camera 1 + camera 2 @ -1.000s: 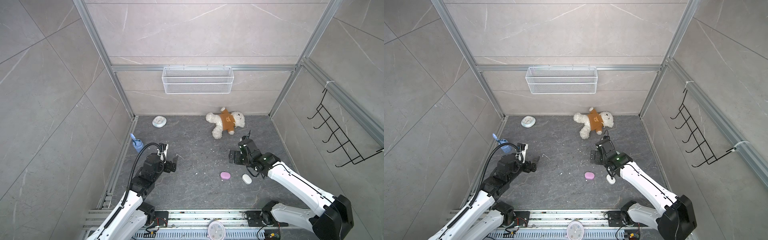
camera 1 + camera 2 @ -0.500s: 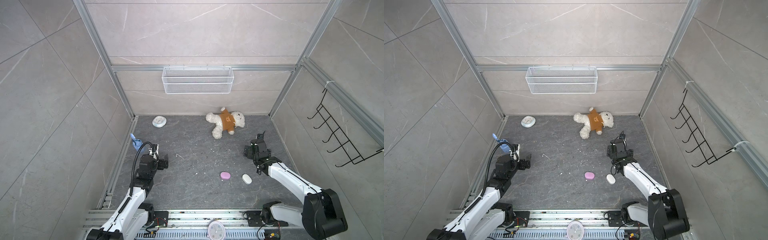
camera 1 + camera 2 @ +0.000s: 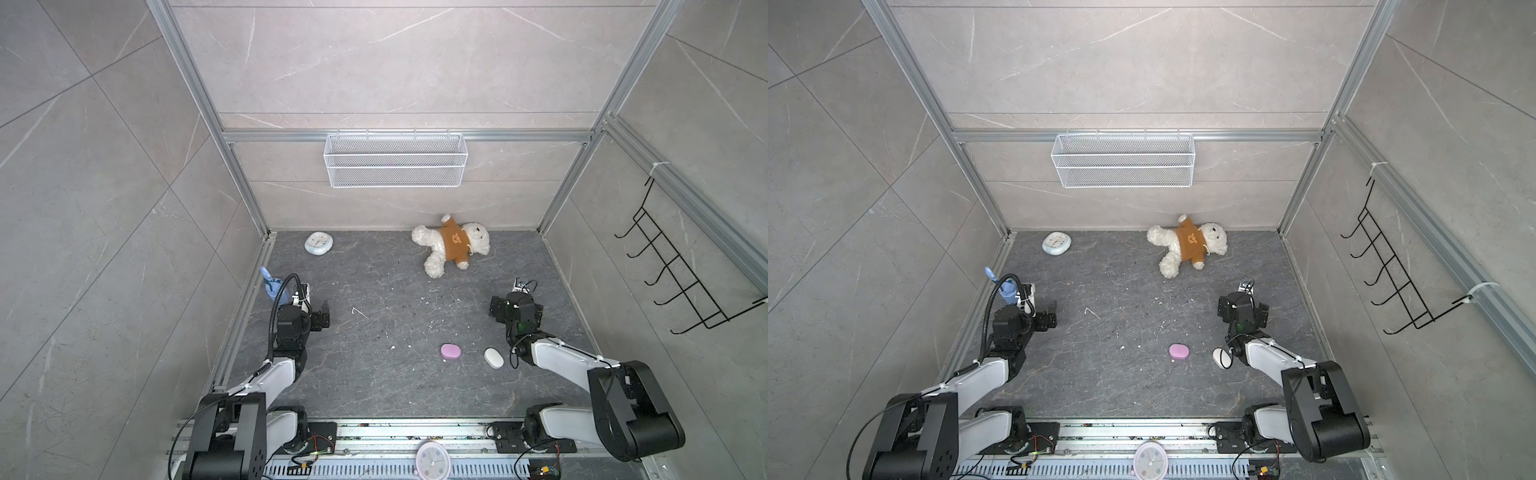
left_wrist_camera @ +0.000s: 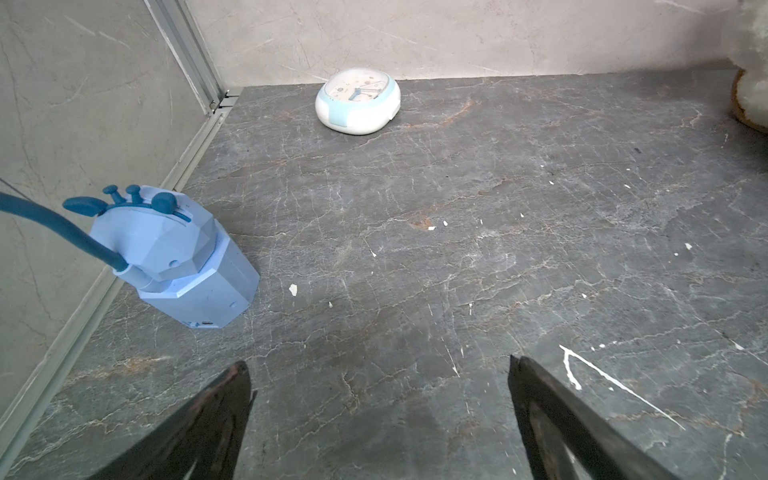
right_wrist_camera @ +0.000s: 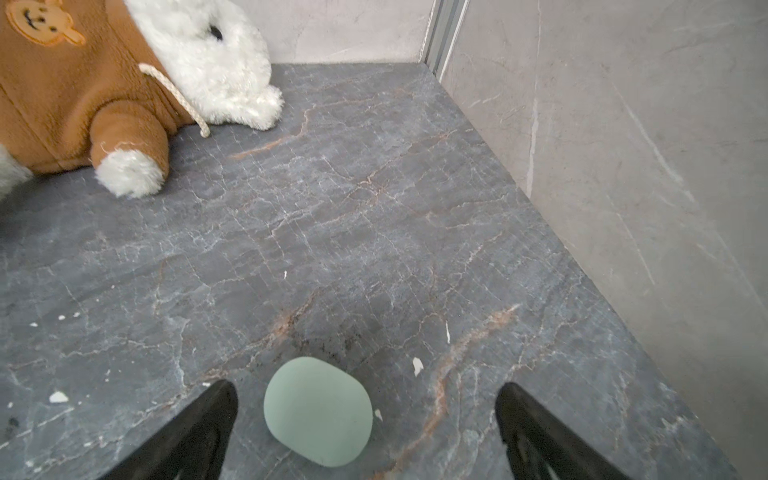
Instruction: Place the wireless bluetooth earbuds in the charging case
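No earbuds show in any view. Three closed charging cases lie on the dark stone floor. The pink case (image 3: 451, 351) (image 3: 1179, 352) and the white case (image 3: 493, 358) (image 3: 1218, 356) lie front right in both top views. The mint case (image 5: 318, 411) shows only in the right wrist view, on the floor between the wide-apart fingers of my right gripper (image 5: 365, 395) (image 3: 516, 301) (image 3: 1243, 305), nearer one finger and touching neither. My left gripper (image 4: 376, 374) (image 3: 316, 311) (image 3: 1044, 312) hangs open over bare floor at the left, with nothing in it.
A teddy bear (image 3: 453, 245) (image 5: 104, 83) lies at the back. A white-blue clock (image 3: 318, 242) (image 4: 357, 102) sits back left. A blue gadget (image 3: 272, 286) (image 4: 178, 266) stands by the left wall. A wire basket (image 3: 395, 160) and hook rack (image 3: 685, 282) hang on the walls. White crumbs dot the floor.
My right arm has swung right and back, away from the pink and white cases. My left arm has drawn back toward the left wall. Both grippers stayed open.
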